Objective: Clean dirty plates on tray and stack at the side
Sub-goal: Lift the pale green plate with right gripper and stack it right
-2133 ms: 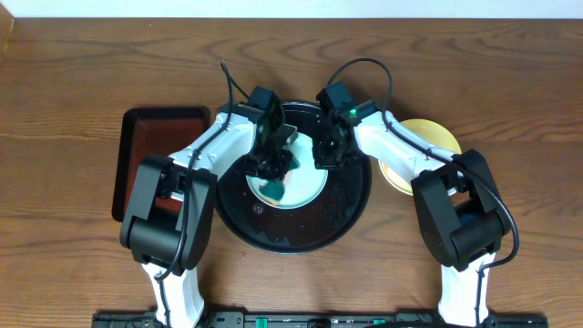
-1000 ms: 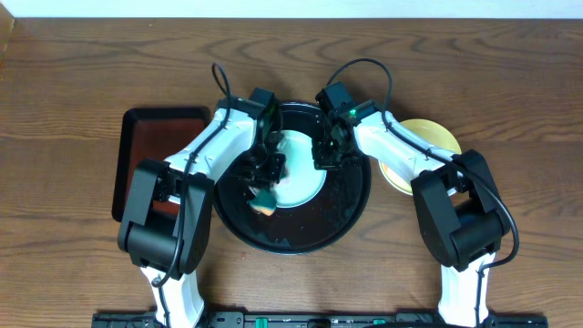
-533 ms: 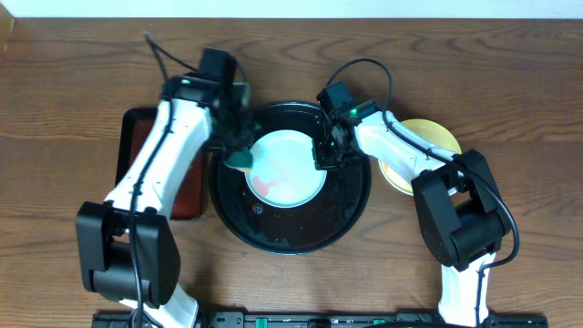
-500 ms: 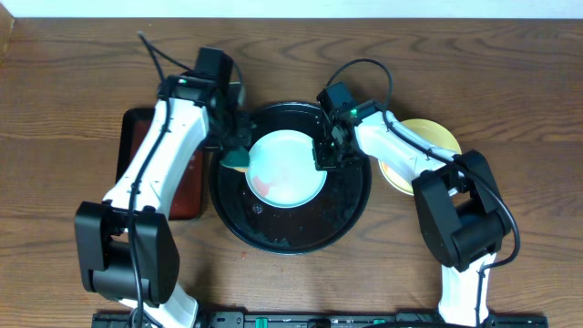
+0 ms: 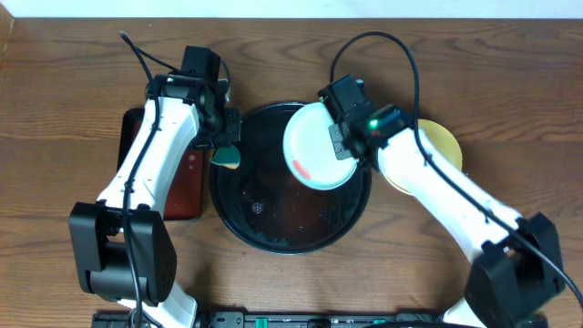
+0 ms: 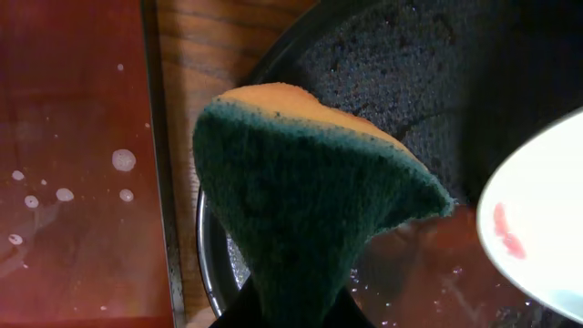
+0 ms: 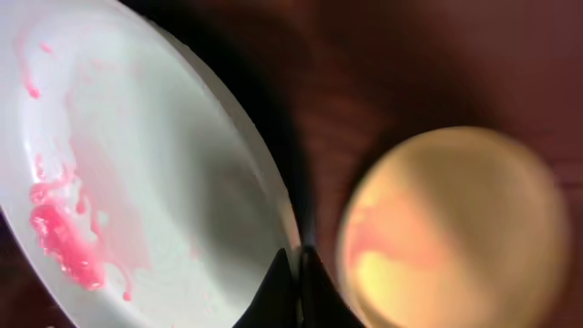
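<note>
The right gripper [image 5: 341, 138] was seen clenched on the right rim of the pale plate [image 5: 317, 146], the edge pinched thinly between its fingertips. The plate was held over the far right part of the black tray [image 5: 273, 239], overlapping its rim, and was judged to be raised off the tray floor. A red smear [image 5: 305, 170] was visible on its face, so it could not be counted as clean. The yellow plate [image 5: 448, 146] lay on the table [image 5: 73, 73] just beside the tray's right edge, partly covered by the right arm, and pinkish marks were shown on it in the right wrist view. A third plate could not be made out.

The left gripper [image 5: 223, 137] was closed on the sponge [image 5: 228, 158], which was held over the tray's left rim, next to the rectangular tray [image 5: 182, 187] and apart from the plate.

The step in hand was judged to be the wiping of the held plate, with stacking at the side not yet done. For the next move the plate would have to be moved and turned by the right arm while the sponge was kept steady. The thin edge grip was judged liable to pivot under pressure, so light strokes towards the gripped side would be called for
</note>
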